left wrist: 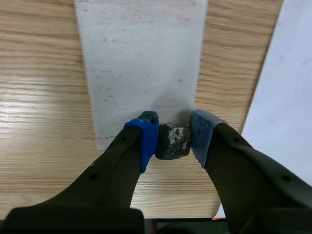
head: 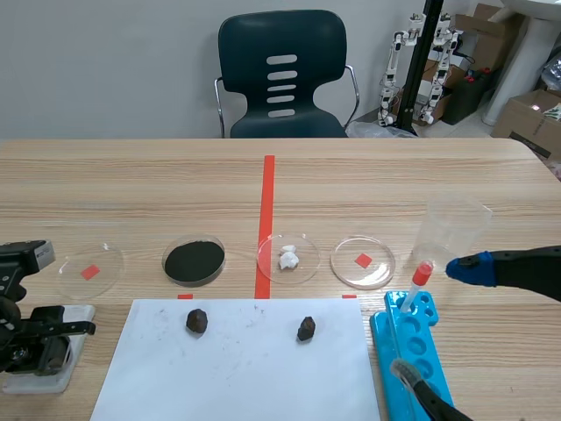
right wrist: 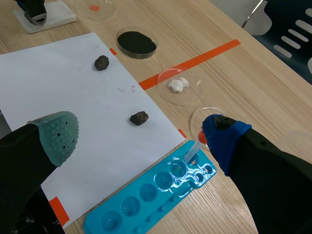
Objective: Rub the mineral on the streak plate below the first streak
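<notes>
A stone [left wrist: 172,142] is being grasped by the left pincer [left wrist: 174,134], visible only wrist-side; the right pincer [right wrist: 139,132] is being held released.

Lab: petri dishes [head: 382,274], blue well tray [head: 428,366], small robots [head: 397,63] behind.

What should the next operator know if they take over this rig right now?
Left gripper: shut on the mineral, held at the near end of the streak plate; contact cannot be told.
Right gripper: open, empty, above the blue well tray.
Done: mineral is gripped and at the plate.
To do: rub it across the plate. I see no clear first streak there, so check placement before rubbing.
</notes>
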